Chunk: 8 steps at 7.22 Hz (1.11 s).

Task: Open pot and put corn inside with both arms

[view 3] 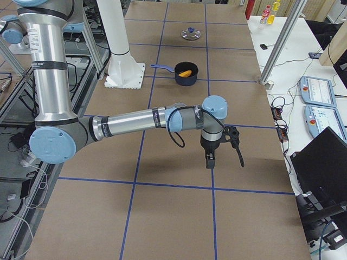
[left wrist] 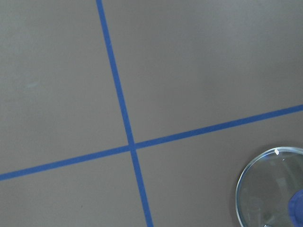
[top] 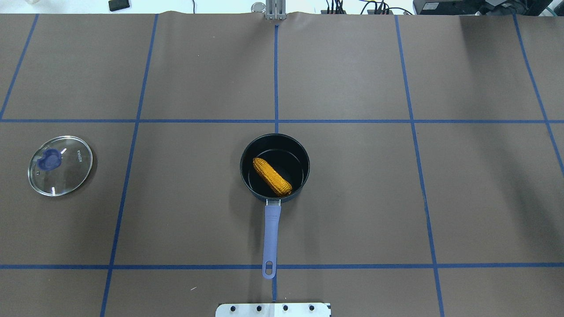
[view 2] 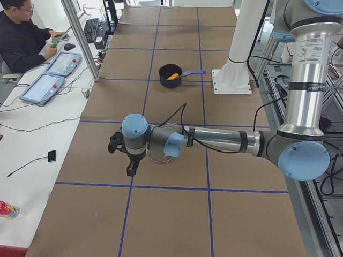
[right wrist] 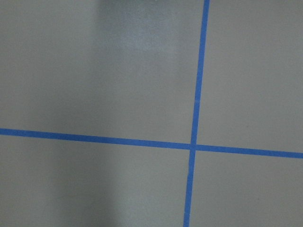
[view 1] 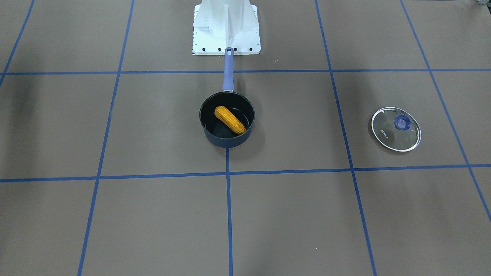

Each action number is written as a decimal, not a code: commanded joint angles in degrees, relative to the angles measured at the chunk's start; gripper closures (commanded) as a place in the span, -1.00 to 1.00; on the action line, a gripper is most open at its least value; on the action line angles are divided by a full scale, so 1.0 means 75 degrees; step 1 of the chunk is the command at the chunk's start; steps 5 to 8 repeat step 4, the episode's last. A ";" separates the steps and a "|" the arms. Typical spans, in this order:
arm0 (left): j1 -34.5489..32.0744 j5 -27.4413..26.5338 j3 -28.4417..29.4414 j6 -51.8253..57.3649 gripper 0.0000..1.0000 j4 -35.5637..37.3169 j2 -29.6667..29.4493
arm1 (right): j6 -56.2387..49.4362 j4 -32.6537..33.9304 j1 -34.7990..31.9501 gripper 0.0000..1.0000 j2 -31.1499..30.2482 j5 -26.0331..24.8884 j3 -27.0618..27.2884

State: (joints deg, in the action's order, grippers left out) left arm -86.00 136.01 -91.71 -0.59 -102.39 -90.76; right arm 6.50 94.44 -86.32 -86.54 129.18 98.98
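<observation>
orange-yellow corn (top: 272, 176) is seen lying slantwise on the black floor of the pot (top: 291, 153). the pot stands uncovered at the middle of the surface (top: 352, 198), with its lavender handle (top: 271, 233) pointed back toward the robot. the glass lid (top: 60, 165) is laid flat on the surface, well apart from the pot, on the robot's left. both steps are judged done, and nothing of the task appears left. the left claw (view 2: 122, 155) hangs near the lid and the right claw (view 3: 207, 155) well apart on the other side. whether either is open or closed cannot be told.
</observation>
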 commanded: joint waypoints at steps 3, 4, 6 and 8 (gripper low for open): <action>0.0006 -0.0017 -0.0042 0.0020 -1.00 0.0012 0.0242 | -0.0034 0.0134 -0.0186 -1.00 -0.0262 0.0107 0.0150; 0.0006 -0.0017 -0.0065 0.0020 -1.00 0.0012 0.0243 | -0.0034 0.0134 -0.0186 -1.00 -0.0263 0.0107 0.0150; 0.0006 -0.0017 -0.0065 0.0020 -1.00 0.0012 0.0243 | -0.0034 0.0134 -0.0186 -1.00 -0.0263 0.0107 0.0150; 0.0006 -0.0017 -0.0065 0.0020 -1.00 0.0012 0.0243 | -0.0034 0.0134 -0.0186 -1.00 -0.0263 0.0107 0.0150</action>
